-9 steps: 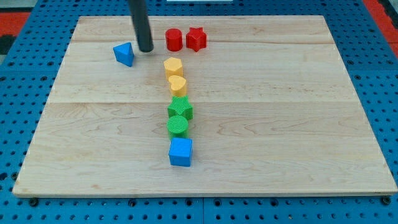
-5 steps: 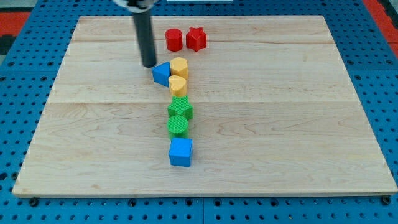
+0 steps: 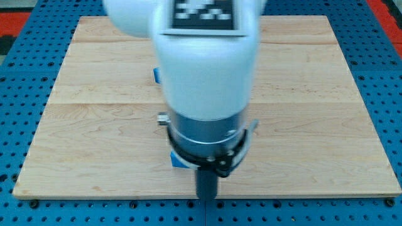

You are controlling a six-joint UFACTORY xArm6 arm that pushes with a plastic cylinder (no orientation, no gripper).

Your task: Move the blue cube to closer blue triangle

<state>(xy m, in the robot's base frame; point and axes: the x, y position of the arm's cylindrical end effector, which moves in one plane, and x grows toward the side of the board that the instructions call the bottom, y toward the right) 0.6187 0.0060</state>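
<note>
Two blue slivers: all of the blocks that I am seeing, since the arm is blocking the middle of the view.
Blue cube [image 3: 177, 161]: only its left edge is peeking out, touching the left of the arm's dark collar, near the board's bottom edge.
Blue triangle [image 3: 156, 75]: a thin strip is showing at the left of the white arm housing [image 3: 204, 69], in the board's upper half, well apart from the cube.
My tip [image 3: 206, 198]: it is sitting at the board's bottom edge, just to the right of and below the cube's visible edge; I cannot tell if it is touching.
Jaws: the dark straight rod [image 3: 206, 185] is carrying none and is holding nothing.
Pale wooden board [image 3: 314, 94]: it is lying on a blue perforated table [image 3: 389, 125].
Other blocks: I am unable to make any out behind the arm.
</note>
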